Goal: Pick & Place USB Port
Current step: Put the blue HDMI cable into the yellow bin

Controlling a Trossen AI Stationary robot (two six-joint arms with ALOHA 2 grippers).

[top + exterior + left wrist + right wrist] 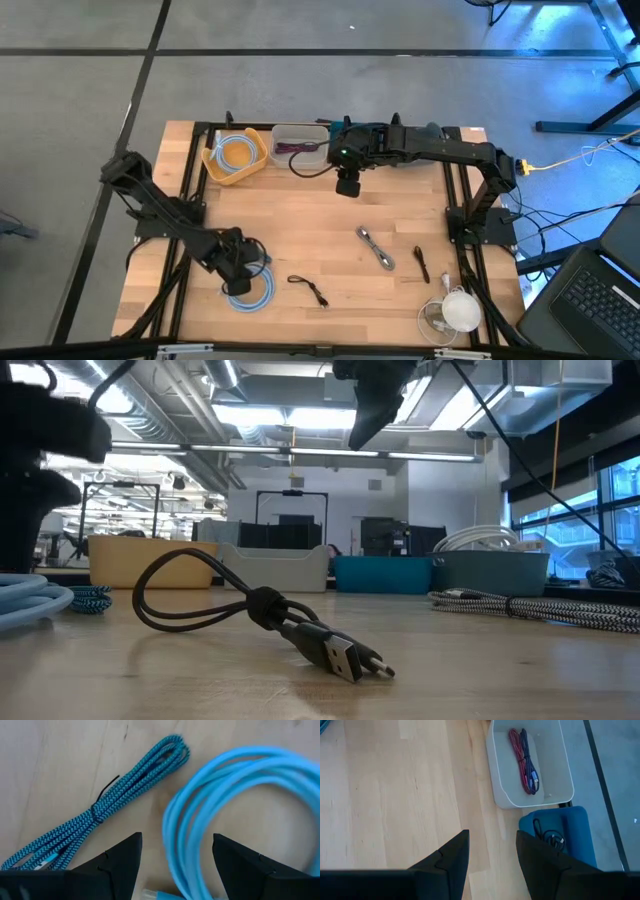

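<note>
black usb cable (300, 625) up front, left gripper (177, 865) spread over blue coil (240, 815), right gripper (492, 860) parted, empty

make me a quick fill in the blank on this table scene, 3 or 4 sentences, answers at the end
1. The left end effector hovers with open jaws over a coiled light ____ cable.
2. The white bin holds a red cable and a ____ cable.
3. The black cable seen in the right wrist view lies inside the ____ bin.
4. The right end effector is empty and hangs above the ____ table.

Missing words: blue; dark blue; blue; wooden
</note>
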